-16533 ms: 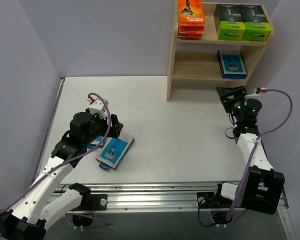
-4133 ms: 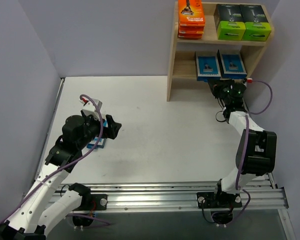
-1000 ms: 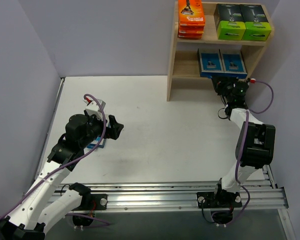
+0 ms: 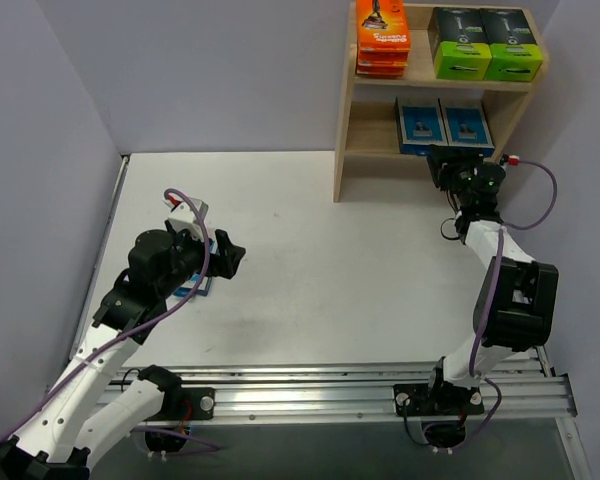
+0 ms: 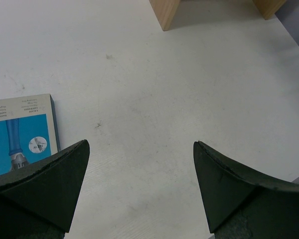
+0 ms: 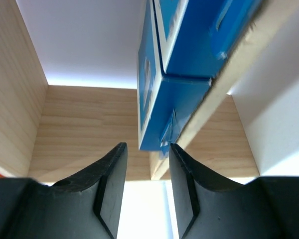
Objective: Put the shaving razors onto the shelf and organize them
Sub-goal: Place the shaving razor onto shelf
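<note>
**A:** How do the jaws of the right gripper (image 6: 145, 185) stand?

**B:** Partly spread, pinching nothing. The narrow end of a blue pack (image 6: 152, 99) sits just ahead of the gap, on the lower board of the shelf (image 4: 344, 120) (which of the two packs there, I cannot tell).

**A:** And from above?

**B:** That gripper is at the near edge of the lower tier. The left-hand pack (image 4: 417, 127) and the right-hand pack (image 4: 467, 127) lie side by side, long axes running near to far.

**A:** The upper tier?

**B:** The orange packs (image 4: 382, 40) are stacked on the left, also lengthwise near to far. The two black boxes (image 4: 484, 42) stand side by side on the right, with their green ends facing near.

**A:** The left gripper (image 5: 139, 172)?

**B:** Its jaws are spread wide over the bare table (image 4: 310, 230), holding nothing. A third blue pack (image 5: 21, 133) lies flat, face up, just beside the left finger. The arm hides most of it from above, so I cannot tell its long axis.
</note>
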Action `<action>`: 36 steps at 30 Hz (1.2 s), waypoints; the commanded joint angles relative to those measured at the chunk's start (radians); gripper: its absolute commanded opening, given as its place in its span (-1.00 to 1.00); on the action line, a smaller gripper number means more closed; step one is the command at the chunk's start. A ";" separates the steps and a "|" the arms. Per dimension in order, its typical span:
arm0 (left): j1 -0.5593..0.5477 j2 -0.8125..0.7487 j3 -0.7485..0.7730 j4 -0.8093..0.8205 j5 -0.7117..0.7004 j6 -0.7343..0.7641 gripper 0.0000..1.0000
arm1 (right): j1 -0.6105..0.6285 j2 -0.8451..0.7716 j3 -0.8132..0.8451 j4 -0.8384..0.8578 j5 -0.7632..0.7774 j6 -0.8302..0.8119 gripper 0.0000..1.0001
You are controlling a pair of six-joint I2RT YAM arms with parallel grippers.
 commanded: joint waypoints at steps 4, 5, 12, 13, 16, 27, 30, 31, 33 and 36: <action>-0.003 -0.012 0.026 0.025 -0.031 0.019 0.88 | -0.008 -0.111 -0.080 0.013 -0.042 -0.029 -0.23; -0.003 -0.014 0.026 0.025 -0.034 0.019 0.88 | -0.008 -0.120 -0.094 0.012 -0.043 -0.032 -0.21; -0.003 -0.018 0.026 0.016 -0.060 0.028 0.88 | -0.002 -0.244 -0.212 -0.045 -0.042 -0.117 -0.18; -0.003 -0.017 0.026 0.014 -0.060 0.031 0.88 | 0.003 -0.260 -0.243 -0.066 -0.039 -0.132 -0.18; -0.001 -0.014 0.029 0.008 -0.085 0.036 0.88 | 0.032 -0.330 -0.313 -0.126 -0.006 -0.206 -0.18; 0.018 0.043 0.040 -0.038 -0.287 0.010 0.88 | 0.348 -0.550 -0.598 -0.133 0.146 -0.298 -0.18; 0.049 0.094 0.049 -0.049 -0.320 -0.004 0.88 | 0.392 -0.562 -0.668 -0.059 0.077 -0.322 -0.17; 0.064 0.107 0.052 -0.052 -0.329 -0.015 0.88 | 0.400 -0.567 -0.680 -0.036 0.058 -0.336 -0.16; 0.103 0.153 0.056 -0.067 -0.362 -0.030 0.88 | 0.411 -0.588 -0.706 -0.037 0.029 -0.386 -0.14; 0.187 0.222 0.073 -0.089 -0.389 -0.070 0.88 | 0.414 -0.636 -0.735 -0.081 -0.006 -0.442 -0.10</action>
